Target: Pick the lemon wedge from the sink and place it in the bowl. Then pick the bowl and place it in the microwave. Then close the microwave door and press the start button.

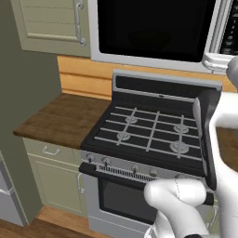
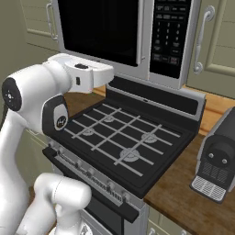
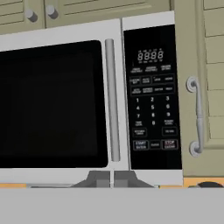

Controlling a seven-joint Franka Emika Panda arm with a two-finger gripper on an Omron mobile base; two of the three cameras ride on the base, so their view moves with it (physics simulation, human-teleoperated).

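The microwave door (image 3: pixel 54 105) sits flush, so the gripper (image 3: pixel 113 178) faces the keypad panel (image 3: pixel 152 98), presumably lining up on the start button (image 3: pixel 141 145). Its fingertips meet, clenched on nothing. The bowl and lemon wedge are presumably inside.

Glossy white rounded arm (image 2: pixel 32 98) segments with dark joint caps.

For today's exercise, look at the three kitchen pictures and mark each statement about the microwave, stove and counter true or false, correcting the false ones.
1. The microwave door is shut. True.
2. The keypad panel sits left of the door handle. False: it sits to its right.
3. A wooden bowl stands on the stove. False: the grates are bare.
4. A dark coffee machine stands on the wooden counter beside the stove. True.
5. The hand grips the door handle. False: it sits below the microwave, touching nothing.
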